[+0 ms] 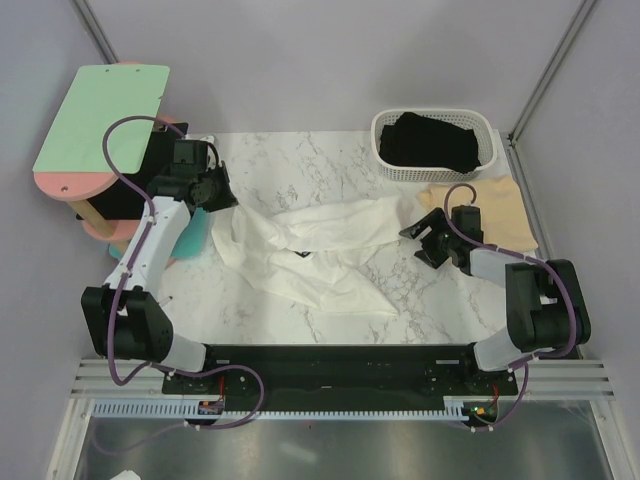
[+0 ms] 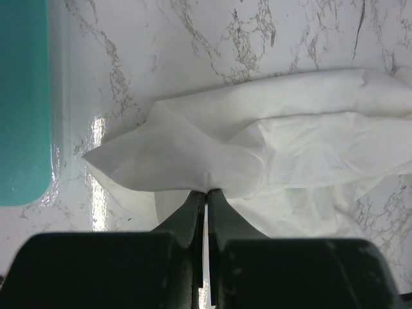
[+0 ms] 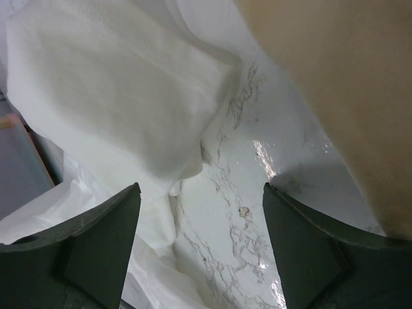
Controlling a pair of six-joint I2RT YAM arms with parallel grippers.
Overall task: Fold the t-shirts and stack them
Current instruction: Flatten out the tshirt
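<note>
The white t-shirt lies crumpled across the middle of the marble table, print not showing. My left gripper is shut on its left edge; in the left wrist view the cloth bunches at my closed fingertips. My right gripper is open and empty beside the shirt's right end; in the right wrist view the white cloth lies ahead on the left and bare marble lies between the fingers. The tan t-shirt lies flat at the right. The black t-shirt sits in the basket.
A white lattice basket stands at the back right. A teal pad lies at the table's left edge. A green-topped, pink stand is at the back left.
</note>
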